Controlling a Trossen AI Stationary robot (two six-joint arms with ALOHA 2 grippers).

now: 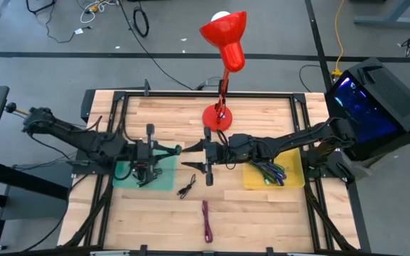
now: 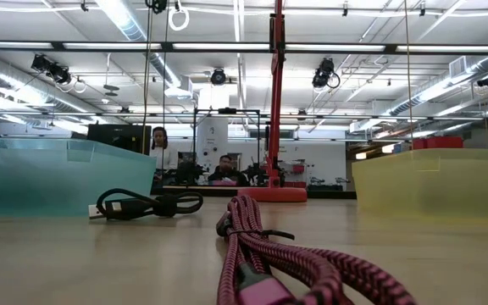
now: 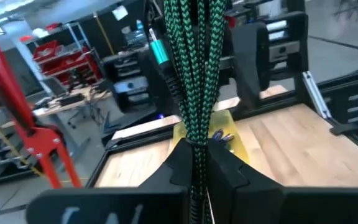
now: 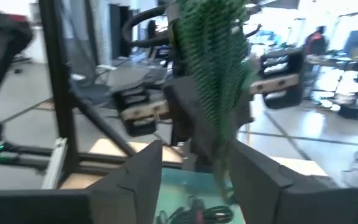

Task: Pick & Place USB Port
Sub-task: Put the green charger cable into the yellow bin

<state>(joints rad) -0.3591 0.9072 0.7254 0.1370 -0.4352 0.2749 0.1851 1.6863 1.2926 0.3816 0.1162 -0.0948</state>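
A green braided cable [image 3: 194, 74] is bundled in several strands and held in the air over the middle of the table. My left gripper [image 1: 175, 149] is shut on it, beside the green tray [image 1: 164, 181]. My right gripper [image 1: 189, 156] faces it from the table's right. It is open, its two fingers [image 4: 135, 177] standing on either side of the cable's free end [image 4: 219, 74] without visibly touching it. A black cable [image 1: 187, 187] and a magenta braided cable [image 1: 206, 220] lie flat on the table nearer the front edge. My left gripper pinches the green cable bundle [image 3: 196, 146] between its two fingers, several strands together. The fingers are level and point toward the table's right, across the cable. The rest of the bundle stands up above the fingertips, clear of the table.
The green tray holds a dark cable. A yellow tray [image 1: 294, 178] at the right holds several cables. A red desk lamp [image 1: 218, 117] stands at the far middle. In the low view the magenta cable [image 2: 261, 254] and black cable [image 2: 146, 203] lie between the trays.
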